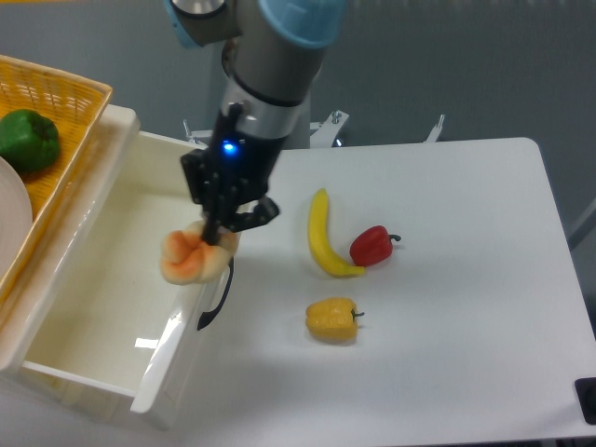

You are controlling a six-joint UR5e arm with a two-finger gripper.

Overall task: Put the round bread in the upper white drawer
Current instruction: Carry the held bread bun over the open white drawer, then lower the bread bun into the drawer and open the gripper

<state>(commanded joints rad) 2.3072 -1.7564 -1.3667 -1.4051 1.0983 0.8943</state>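
Observation:
The round bread (191, 259), a pale tan-orange bun with a creased top, hangs in the air over the front panel of the upper white drawer (112, 279). My gripper (217, 235) is shut on the bun from above, its black fingers pinching the bun's top. The drawer is pulled open, its glossy white inside bare, and its black curved handle (218, 296) shows just below the bun. The arm reaches down from the top of the view.
On the white table lie a banana (323, 235), a red pepper (372, 245) and a yellow bell pepper (331, 318). A yellow woven basket (65, 102) with a green pepper (28, 140) sits at the far left, behind the drawer.

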